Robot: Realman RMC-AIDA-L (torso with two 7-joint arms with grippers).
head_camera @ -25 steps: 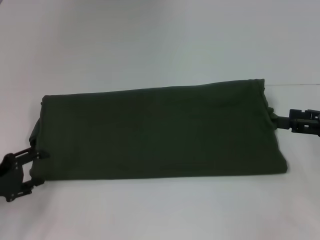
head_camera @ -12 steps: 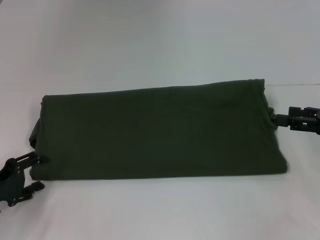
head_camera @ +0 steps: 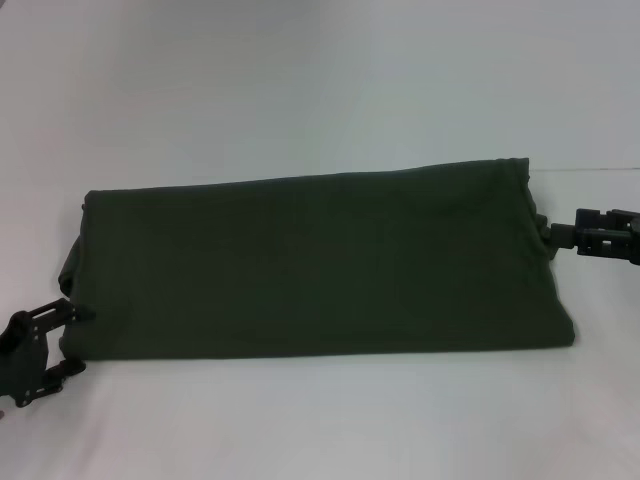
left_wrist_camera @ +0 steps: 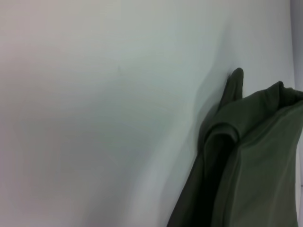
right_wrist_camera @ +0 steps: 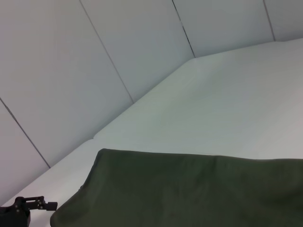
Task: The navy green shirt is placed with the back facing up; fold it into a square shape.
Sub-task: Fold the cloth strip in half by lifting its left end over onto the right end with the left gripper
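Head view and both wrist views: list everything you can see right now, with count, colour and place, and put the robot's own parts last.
navy green shirt: one, dark olive green, folded into a long band lying across the middle of the table, its ends toward either arm.
table: one, white, under the shirt and all around it.
wall panels: several, pale grey with dark seams, behind the table in the right wrist view.
left tool: one, black, at the shirt's near left corner, fingers spread and not gripping the cloth.
right tool: one, black, at the shirt's right end, raised above the table; whether it grips cannot be told.
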